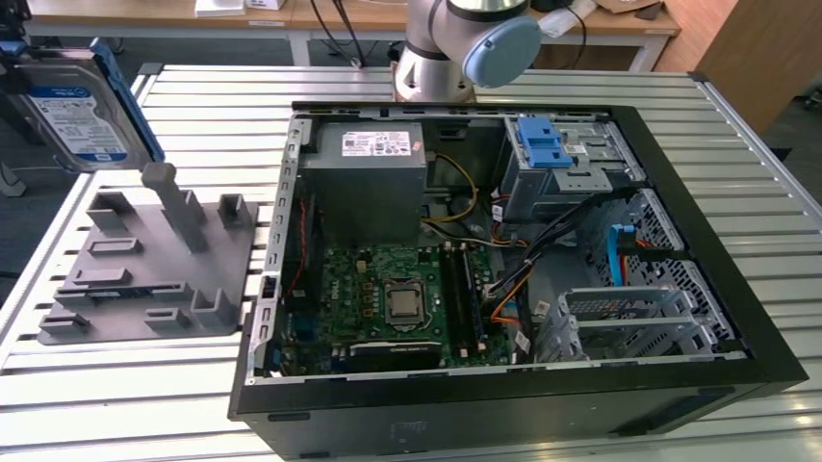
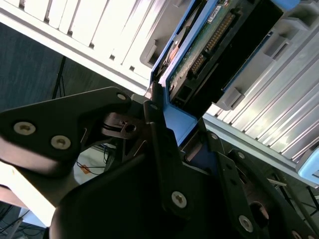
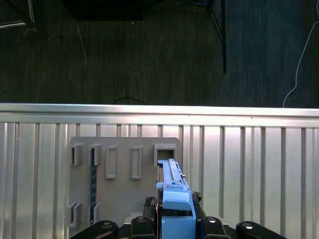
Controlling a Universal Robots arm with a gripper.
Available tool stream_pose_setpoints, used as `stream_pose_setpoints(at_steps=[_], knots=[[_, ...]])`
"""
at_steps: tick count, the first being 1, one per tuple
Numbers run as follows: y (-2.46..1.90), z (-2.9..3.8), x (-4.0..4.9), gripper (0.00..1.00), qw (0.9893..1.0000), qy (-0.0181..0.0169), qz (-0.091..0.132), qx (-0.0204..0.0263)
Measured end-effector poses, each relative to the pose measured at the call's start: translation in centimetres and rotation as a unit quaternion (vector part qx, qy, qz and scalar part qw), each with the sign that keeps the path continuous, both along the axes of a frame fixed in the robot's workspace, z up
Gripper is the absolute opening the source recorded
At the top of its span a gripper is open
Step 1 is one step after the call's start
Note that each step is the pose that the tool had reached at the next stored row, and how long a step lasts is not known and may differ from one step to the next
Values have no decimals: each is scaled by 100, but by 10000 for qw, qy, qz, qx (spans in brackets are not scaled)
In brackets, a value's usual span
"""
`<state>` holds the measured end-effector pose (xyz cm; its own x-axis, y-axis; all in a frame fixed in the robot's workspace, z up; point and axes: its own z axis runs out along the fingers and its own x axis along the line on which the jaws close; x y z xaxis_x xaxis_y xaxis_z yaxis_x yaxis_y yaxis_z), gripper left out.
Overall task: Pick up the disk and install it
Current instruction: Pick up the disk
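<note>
The claw [image 2: 185, 137] is clamped on the disk [image 1: 75, 114]. In the second wrist view its black fingers [image 2: 158, 134] press the blue carrier frame from both sides. The disk hangs upright in the air above the grey slotted rack [image 1: 141, 279], over the rack's far end towards the exterior view's left, not resting in any slot. In the first wrist view it appears edge-on over the rack. The open computer case [image 1: 514, 409] lies just beside the rack on the slatted worktop [image 1: 115, 414], towards the exterior view's right.
</note>
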<state>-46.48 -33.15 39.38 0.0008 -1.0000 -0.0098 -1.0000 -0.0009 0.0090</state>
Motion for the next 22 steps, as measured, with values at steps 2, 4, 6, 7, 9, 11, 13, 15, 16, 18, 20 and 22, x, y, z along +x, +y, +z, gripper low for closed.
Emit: stream_pose_setpoints(at_steps=[2, 4, 6, 7, 9, 11, 13, 15, 16, 18, 20, 22], knots=[[0, 8, 0, 36, 10000, 0, 0, 0], [0, 15, 0, 36, 10000, 0, 0, 0], [0, 20, 0, 36, 10000, -1, 0, 0], [0, 22, 0, 36, 10000, -1, 0, 0], [0, 25, 0, 36, 10000, 0, 0, 0], [0, 25, 0, 36, 10000, 0, 0, 0], [0, 26, 0, 36, 10000, 0, 0, 0], [0, 28, 0, 36, 10000, 0, 0, 0], [0, 30, 0, 36, 10000, 1, 0, 0], [0, 40, 0, 36, 10000, 1, 0, -1], [0, 55, 0, 36, 10000, 1, 0, 0], [0, 79, 0, 36, 10000, 0, 0, 0]])
